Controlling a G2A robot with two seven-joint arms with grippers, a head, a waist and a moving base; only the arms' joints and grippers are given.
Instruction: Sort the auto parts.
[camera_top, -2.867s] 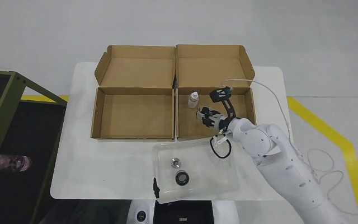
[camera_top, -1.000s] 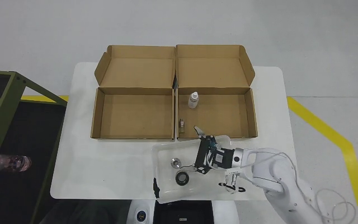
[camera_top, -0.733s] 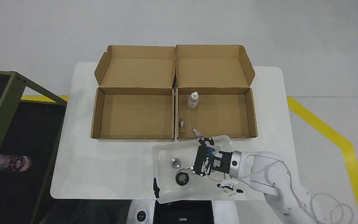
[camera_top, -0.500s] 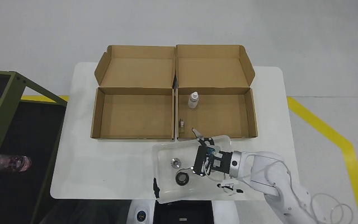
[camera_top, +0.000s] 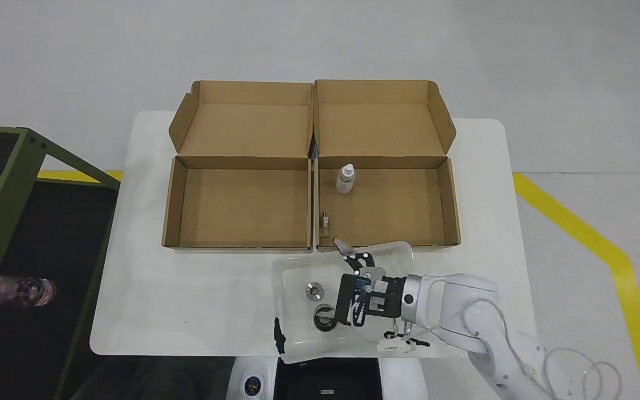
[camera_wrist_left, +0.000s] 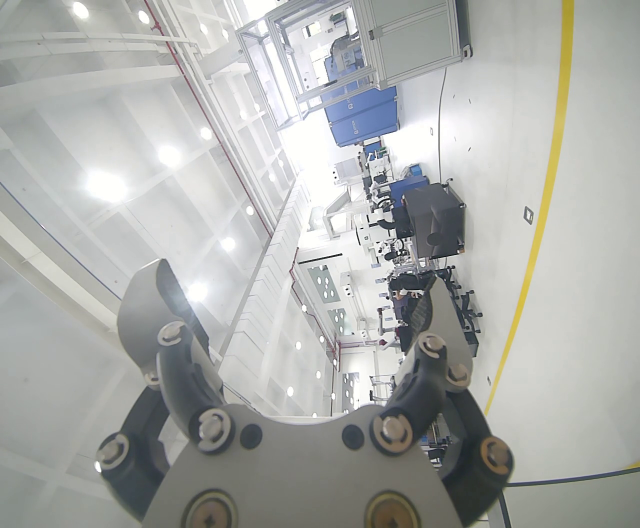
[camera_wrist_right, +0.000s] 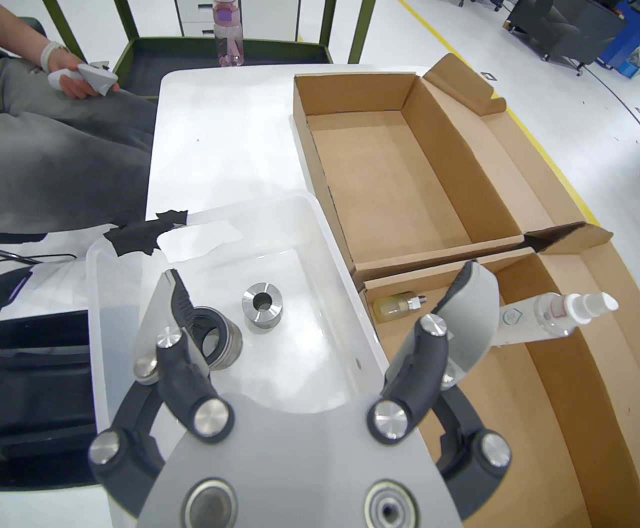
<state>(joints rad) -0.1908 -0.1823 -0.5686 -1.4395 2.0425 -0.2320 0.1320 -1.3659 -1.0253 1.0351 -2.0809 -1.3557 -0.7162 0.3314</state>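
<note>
Jaws spread wide on the right gripper (camera_top: 340, 285) (camera_wrist_right: 322, 280), nothing held between them, poised over the clear plastic bin (camera_top: 290, 268) at the lower centre of the top view. One finger well above the black ring (camera_top: 325, 319) (camera_wrist_right: 216, 341), not touching it. Other finger out over the bin's upper edge, near the right cardboard box (camera_top: 452, 205).

Silver bushing (camera_top: 314, 291) (camera_wrist_right: 262, 303) on the bin floor, just above and slightly left of the black ring in the top view, bore facing up, apart from both fingers. Patch of black tape (camera_top: 278, 336) (camera_wrist_right: 142, 234) stuck on the bin's lower-left corner.

Left cardboard box (camera_top: 172, 205) and right cardboard box side by side in the middle of the top view, touching along their shared wall, lids folded back toward the upper edge of the frame. Inside the right one: spray bottle (camera_top: 346, 178) (camera_wrist_right: 555, 310) near the upper-left corner, and small yellowish part (camera_top: 325, 218) (camera_wrist_right: 396, 304) with a metal tip against the left wall, lower down. Bin just below the boxes, all on the white table (camera_top: 150, 290).

Left gripper (camera_wrist_left: 295, 280) likewise parted wide, gripping nothing, aimed up at the hall ceiling and its lights.
</note>
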